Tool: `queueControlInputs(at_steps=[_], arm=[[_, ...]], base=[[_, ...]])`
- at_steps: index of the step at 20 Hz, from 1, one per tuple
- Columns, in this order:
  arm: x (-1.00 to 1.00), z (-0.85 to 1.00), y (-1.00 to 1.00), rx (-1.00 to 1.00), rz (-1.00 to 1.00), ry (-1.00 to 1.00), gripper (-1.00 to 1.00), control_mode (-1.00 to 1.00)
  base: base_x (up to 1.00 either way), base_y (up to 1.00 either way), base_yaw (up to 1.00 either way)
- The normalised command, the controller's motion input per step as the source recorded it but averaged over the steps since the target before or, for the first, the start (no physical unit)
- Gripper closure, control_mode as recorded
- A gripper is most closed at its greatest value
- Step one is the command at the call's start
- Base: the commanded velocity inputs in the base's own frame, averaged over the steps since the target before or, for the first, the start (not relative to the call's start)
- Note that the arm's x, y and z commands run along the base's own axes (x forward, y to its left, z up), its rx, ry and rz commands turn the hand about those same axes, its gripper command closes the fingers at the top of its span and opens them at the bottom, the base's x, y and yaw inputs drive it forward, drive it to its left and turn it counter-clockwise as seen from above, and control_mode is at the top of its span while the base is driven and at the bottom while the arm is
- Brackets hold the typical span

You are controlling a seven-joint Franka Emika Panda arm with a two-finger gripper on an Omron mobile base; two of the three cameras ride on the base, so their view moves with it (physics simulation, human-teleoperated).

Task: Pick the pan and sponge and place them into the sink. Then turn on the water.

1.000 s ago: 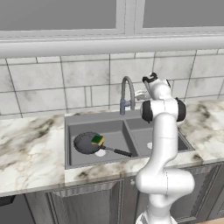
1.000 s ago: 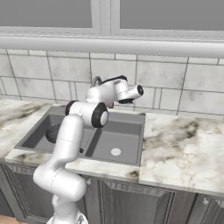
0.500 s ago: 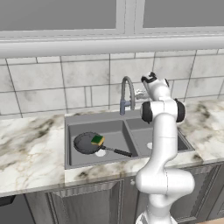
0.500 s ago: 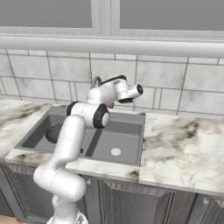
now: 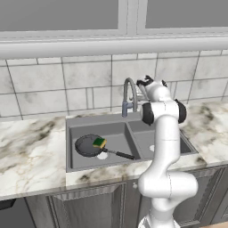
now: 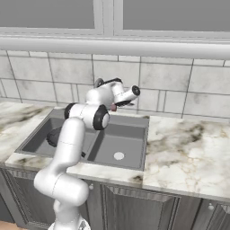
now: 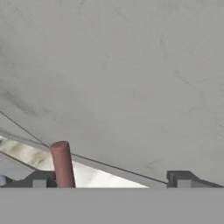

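Note:
The dark pan [image 5: 87, 146] lies in the left basin of the grey sink [image 5: 143, 139], its handle pointing right. The green-topped sponge [image 5: 99, 142] rests on the pan's right side. Part of the pan [image 6: 53, 135] also peeks out behind my arm. My gripper [image 5: 144, 84] is up at the arched faucet [image 5: 129, 95], close to the tiled wall, and open. In the hand view my gripper [image 7: 111, 179] has a reddish-brown faucet lever [image 7: 62, 164] standing between its jaws, right beside the left fingertip [image 7: 40, 179]. No water is in view.
The tiled backsplash [image 7: 131, 78] is right ahead of the hand. Marble counter [image 6: 188, 152] runs on both sides of the sink [image 6: 122, 138]. A window ledge [image 5: 111, 44] juts out above the tiles.

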Motion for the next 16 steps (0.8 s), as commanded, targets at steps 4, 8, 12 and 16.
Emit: queueControlInputs(at_steps=[4,8,12,16], arm=[[0.34,-0.26,-0.33,-0.10,-0.15,0.00,-1.00,-1.00],[0.49,-0.09,-0.93,0.00,-0.16,0.00,-1.00,-1.00],[0.70,0.00,-1.00,0.18,-0.20,0.00,-1.00,-1.00],[0.73,0.00,-1.00,0.20,-0.18,0.00,-1.00,-1.00]], base=[[0.00,0.00,0.00],[0.00,0.00,0.00],[0.00,0.00,0.00],[0.00,0.00,0.00]])
